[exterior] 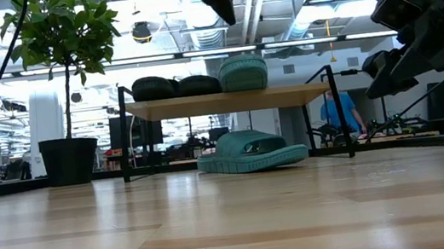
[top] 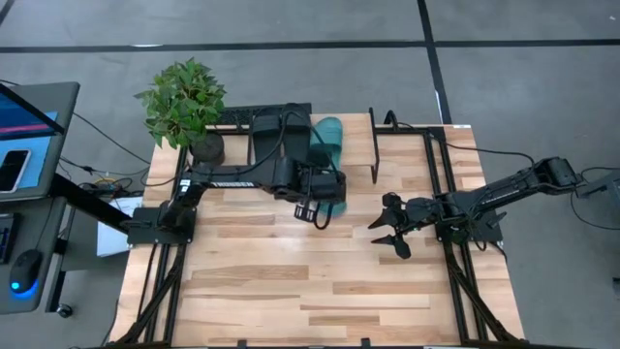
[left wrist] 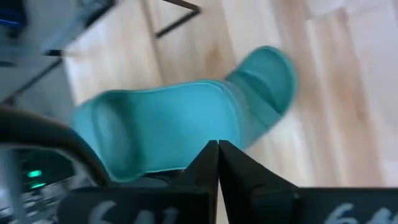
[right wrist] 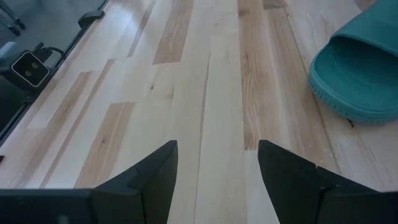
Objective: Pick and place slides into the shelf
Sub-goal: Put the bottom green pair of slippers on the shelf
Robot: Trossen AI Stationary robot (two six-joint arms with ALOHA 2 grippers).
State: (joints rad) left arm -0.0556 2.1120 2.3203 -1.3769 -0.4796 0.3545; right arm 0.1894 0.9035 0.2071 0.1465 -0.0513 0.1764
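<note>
The shelf [exterior: 287,93] carries two black slides [exterior: 174,86] and one teal slide [exterior: 243,73] on its plank. The second teal slide [exterior: 251,151] lies sole down on the table under the shelf's front edge, also seen in the left wrist view [left wrist: 186,118] and the right wrist view [right wrist: 364,74]. My left gripper [top: 315,209] [exterior: 222,8] [left wrist: 217,152] hovers shut, high above this slide and clear of it. My right gripper [top: 392,233] [right wrist: 217,165] is open, low over bare table to the slide's right.
A potted plant [top: 186,102] stands at the table's far left corner, left of the shelf. Black frame rails [top: 436,184] run along the table's sides. The near half of the wooden table [top: 310,291] is bare planks.
</note>
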